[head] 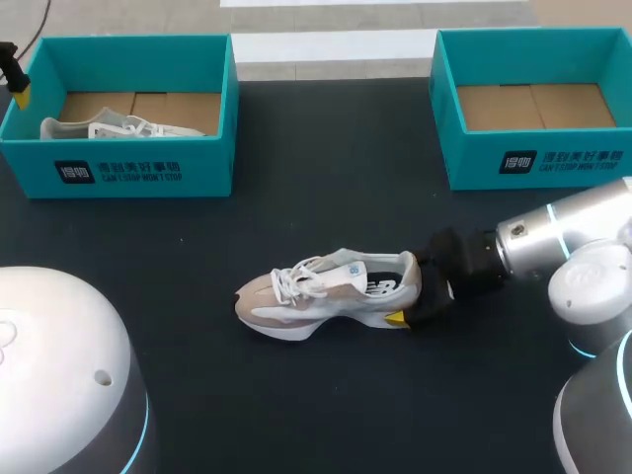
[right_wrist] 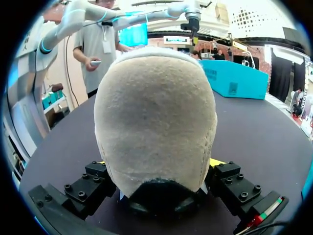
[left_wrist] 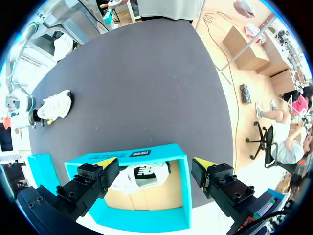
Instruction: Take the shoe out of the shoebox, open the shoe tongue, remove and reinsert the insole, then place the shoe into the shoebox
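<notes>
A beige and white shoe (head: 326, 291) lies on its sole in the middle of the dark table, toe to the left. My right gripper (head: 410, 288) is at its heel, one finger on each side. In the right wrist view the heel (right_wrist: 156, 112) fills the gap and both fingers press against it. The left gripper (left_wrist: 155, 164) hangs open above the left teal shoebox (left_wrist: 132, 154), which holds a second pale shoe (left_wrist: 142, 176). That gripper shows at the far left edge (head: 18, 89) of the head view.
The left shoebox (head: 128, 168) stands at the back left with the second shoe (head: 114, 126) inside. A second teal shoebox (head: 533, 158) at the back right shows only its cardboard floor. Bare dark table lies between the boxes and the shoe.
</notes>
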